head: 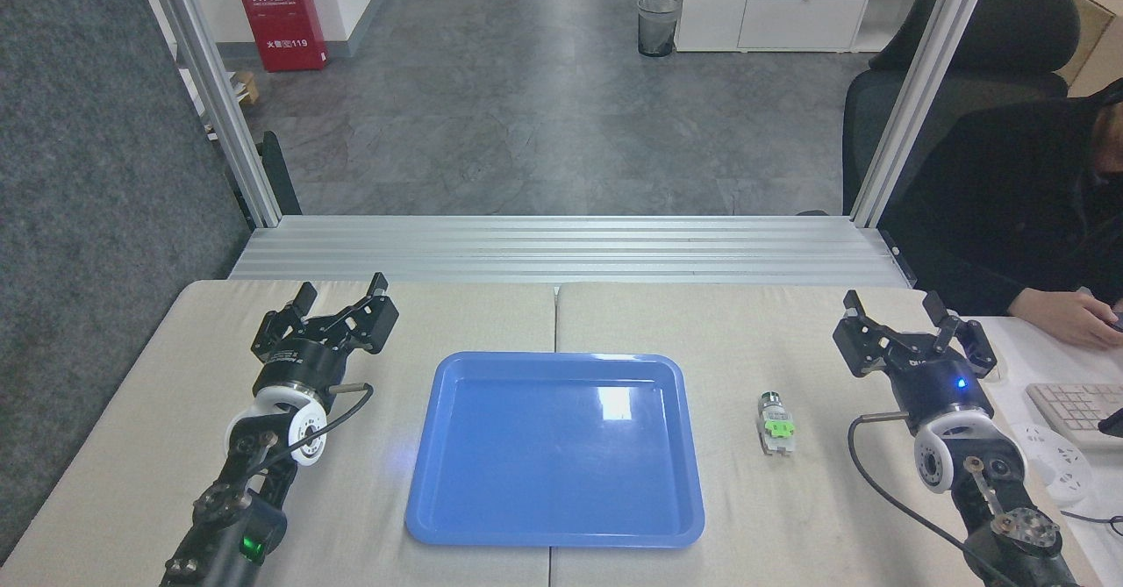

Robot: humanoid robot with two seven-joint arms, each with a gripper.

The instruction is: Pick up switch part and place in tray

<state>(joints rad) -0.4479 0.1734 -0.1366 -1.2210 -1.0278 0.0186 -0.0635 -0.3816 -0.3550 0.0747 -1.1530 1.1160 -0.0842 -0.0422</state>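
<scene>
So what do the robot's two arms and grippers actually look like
Both match: black metal links ending in a black left gripper and right gripper, each with two short black fingers. Behind each gripper sits a white ring-shaped wrist joint, with a thin black cable looping out beside it. The right gripper body shows a small blue light; the left arm has a green one lower down.
</scene>
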